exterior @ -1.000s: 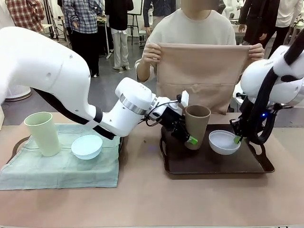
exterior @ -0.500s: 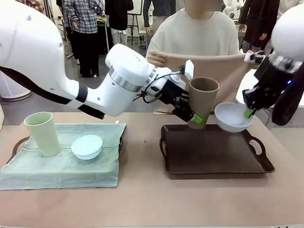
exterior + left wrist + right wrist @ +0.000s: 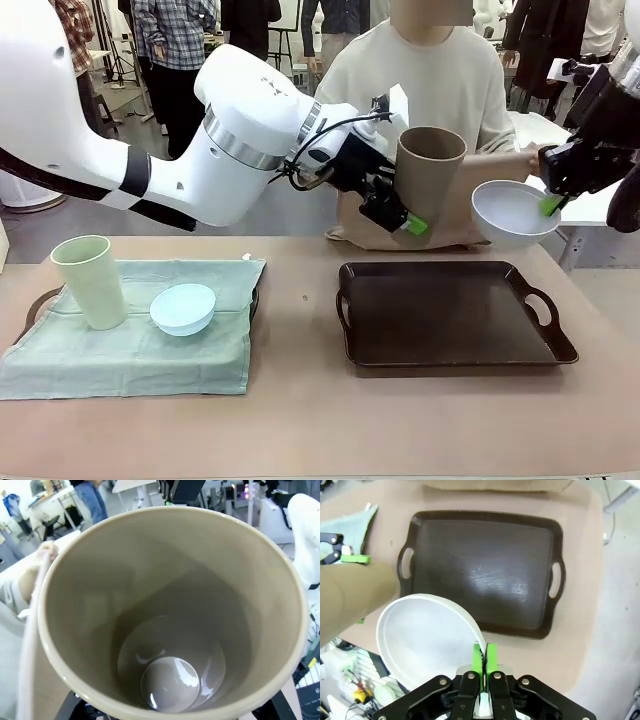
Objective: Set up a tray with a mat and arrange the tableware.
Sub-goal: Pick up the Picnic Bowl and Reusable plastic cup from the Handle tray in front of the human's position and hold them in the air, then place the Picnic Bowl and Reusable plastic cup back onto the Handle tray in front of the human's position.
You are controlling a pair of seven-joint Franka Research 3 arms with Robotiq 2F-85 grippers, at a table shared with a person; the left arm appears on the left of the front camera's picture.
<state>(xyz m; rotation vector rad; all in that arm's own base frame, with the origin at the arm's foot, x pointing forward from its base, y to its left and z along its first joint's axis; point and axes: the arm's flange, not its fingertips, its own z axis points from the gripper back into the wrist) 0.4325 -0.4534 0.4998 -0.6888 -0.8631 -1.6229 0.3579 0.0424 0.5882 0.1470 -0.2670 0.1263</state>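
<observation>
Holding brown tumbler (image 3: 428, 175) in left claw (image 3: 400, 215) and pinching white bowl (image 3: 513, 213) in right claw (image 3: 549, 205) above bare tray (image 3: 450, 350), awaiting mat.

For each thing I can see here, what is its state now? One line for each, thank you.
brown tumbler: lifted in the air, tilted, held by the left end effector.
white bowl: lifted, rim pinched by the right end effector.
brown tray: on the table, bare.
pale green tumbler: upright on the green mat.
light blue bowl: upright on the green mat.
</observation>
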